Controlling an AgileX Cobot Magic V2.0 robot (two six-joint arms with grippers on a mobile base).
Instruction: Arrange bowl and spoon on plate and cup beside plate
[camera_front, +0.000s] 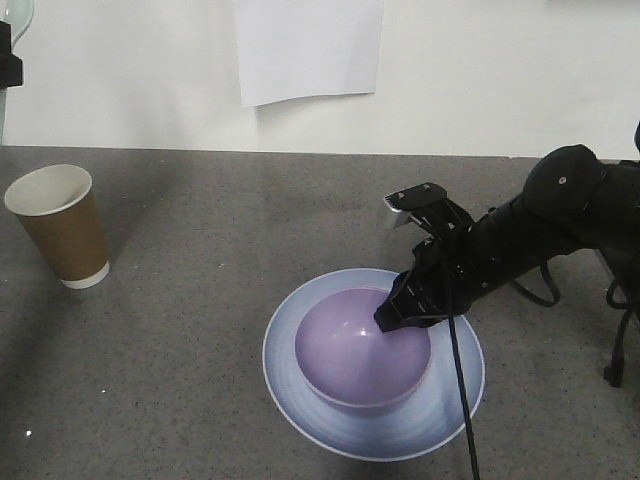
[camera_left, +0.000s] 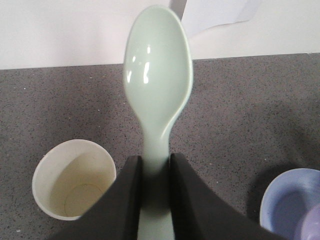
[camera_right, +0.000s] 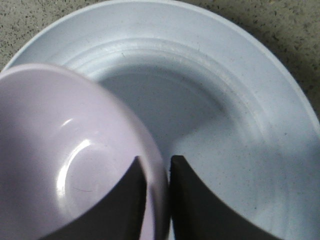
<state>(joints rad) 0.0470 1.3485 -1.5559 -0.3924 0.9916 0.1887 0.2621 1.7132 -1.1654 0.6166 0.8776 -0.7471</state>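
no readable text, labels, brands or numbers anywhere

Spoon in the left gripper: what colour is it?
Pale mint green; the spoon shows best in the left wrist view.

Open table (camera_front: 200, 300) lies between cup (camera_front: 58, 225) and plate (camera_front: 300, 400).

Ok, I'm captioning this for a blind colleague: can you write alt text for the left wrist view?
The left gripper is shut on a pale green spoon, its scoop pointing away over a grey table. An open paper cup stands at lower left; the plate shows at lower right.
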